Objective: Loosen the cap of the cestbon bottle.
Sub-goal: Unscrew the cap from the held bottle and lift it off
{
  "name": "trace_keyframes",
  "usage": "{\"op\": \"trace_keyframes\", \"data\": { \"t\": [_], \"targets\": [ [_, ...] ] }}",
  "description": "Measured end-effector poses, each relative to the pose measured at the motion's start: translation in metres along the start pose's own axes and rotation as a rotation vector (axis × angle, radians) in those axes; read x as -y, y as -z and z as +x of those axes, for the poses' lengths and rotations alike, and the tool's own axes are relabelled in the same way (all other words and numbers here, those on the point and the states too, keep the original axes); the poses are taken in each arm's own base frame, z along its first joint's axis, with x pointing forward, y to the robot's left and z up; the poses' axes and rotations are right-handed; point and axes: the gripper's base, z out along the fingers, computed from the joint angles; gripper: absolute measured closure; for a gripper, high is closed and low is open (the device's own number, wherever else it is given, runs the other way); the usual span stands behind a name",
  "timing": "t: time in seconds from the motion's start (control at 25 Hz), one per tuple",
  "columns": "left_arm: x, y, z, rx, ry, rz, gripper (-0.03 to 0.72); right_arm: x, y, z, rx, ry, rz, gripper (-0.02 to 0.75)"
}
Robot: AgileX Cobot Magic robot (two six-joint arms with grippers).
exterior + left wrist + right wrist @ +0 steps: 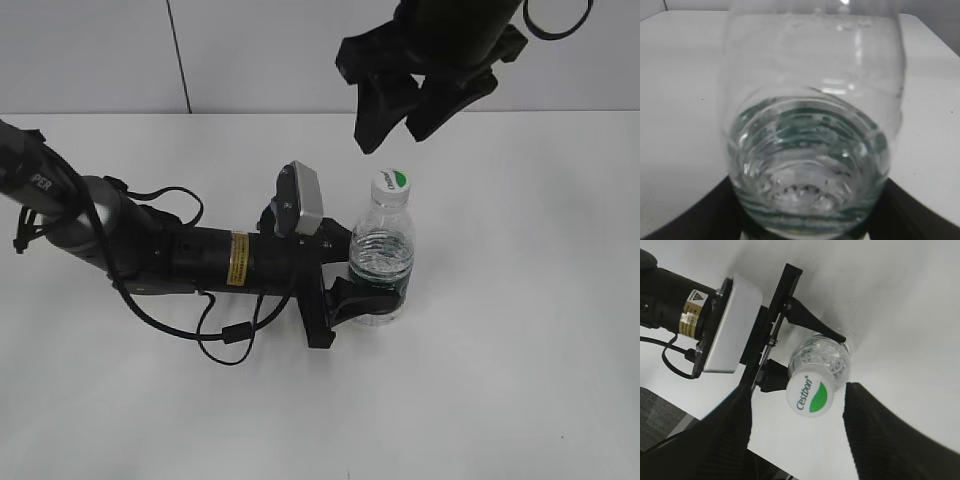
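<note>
The cestbon bottle (382,262) stands upright on the white table, clear, ribbed, with a dark green band low down. Its white cap (391,186) with a green patch sits on the neck. My left gripper (352,285) is shut on the bottle's lower body from the left. In the left wrist view the bottle (812,135) fills the frame between the dark jaws (810,220). My right gripper (400,115) hangs open above and behind the cap, not touching it. The right wrist view looks down on the cap (810,394) between the open fingers (797,430), with the bottle (822,357) below it.
The left arm (150,250) lies low across the table's left half with a looped black cable (225,345) in front of it. Its grey wrist camera (302,198) stands just left of the bottle. A grey wall rises behind the table's far edge (250,112).
</note>
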Motion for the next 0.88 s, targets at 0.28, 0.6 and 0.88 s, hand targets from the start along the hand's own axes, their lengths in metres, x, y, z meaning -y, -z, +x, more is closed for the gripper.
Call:
{"op": "trace_keyframes", "data": {
  "t": [0.28, 0.6, 0.88],
  "targets": [
    [0.0, 0.0, 0.0, -0.001, 0.0, 0.0, 0.272, 0.003, -0.01, 0.007, -0.045, -0.009, 0.017, 0.295],
    [0.0, 0.0, 0.0, -0.001, 0.001, 0.0, 0.272, 0.004, -0.017, 0.012, -0.074, -0.001, 0.014, 0.295],
    [0.0, 0.0, 0.0, -0.003, 0.003, -0.001, 0.272, 0.005, -0.021, 0.012, -0.084, -0.002, 0.013, 0.295]
  ]
}}
